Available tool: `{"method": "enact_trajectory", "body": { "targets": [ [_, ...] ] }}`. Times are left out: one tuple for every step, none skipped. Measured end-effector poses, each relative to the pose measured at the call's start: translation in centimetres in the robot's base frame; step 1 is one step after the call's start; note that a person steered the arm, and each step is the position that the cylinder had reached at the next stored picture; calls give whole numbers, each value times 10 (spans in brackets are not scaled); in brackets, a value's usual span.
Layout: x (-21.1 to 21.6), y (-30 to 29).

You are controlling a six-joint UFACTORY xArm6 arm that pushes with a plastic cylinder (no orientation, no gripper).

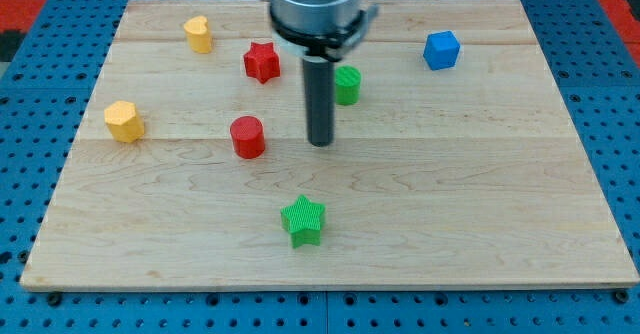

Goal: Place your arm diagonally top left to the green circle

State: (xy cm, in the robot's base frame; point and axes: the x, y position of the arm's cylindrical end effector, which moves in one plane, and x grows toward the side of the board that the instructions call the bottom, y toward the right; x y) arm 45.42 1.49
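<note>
The green circle block [347, 84] stands on the wooden board [480, 194], right of centre near the view's top, partly hidden by my rod. My tip [320, 143] rests on the board below and left of the green circle, a short gap away. A red round block [247, 136] lies to the tip's left. A green star [303, 220] lies below the tip.
A red star [262, 62] sits up and left of the tip. A yellow heart-like block [198, 34] is at the top left, a yellow hexagon-like block [124, 121] at the left, a blue cube [441, 50] at the top right. Blue pegboard surrounds the board.
</note>
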Motion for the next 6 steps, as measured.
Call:
{"method": "enact_trajectory", "body": {
  "targets": [
    [39, 25],
    [73, 40],
    [119, 24],
    [97, -4],
    [94, -65],
    [95, -45]
  ]
}}
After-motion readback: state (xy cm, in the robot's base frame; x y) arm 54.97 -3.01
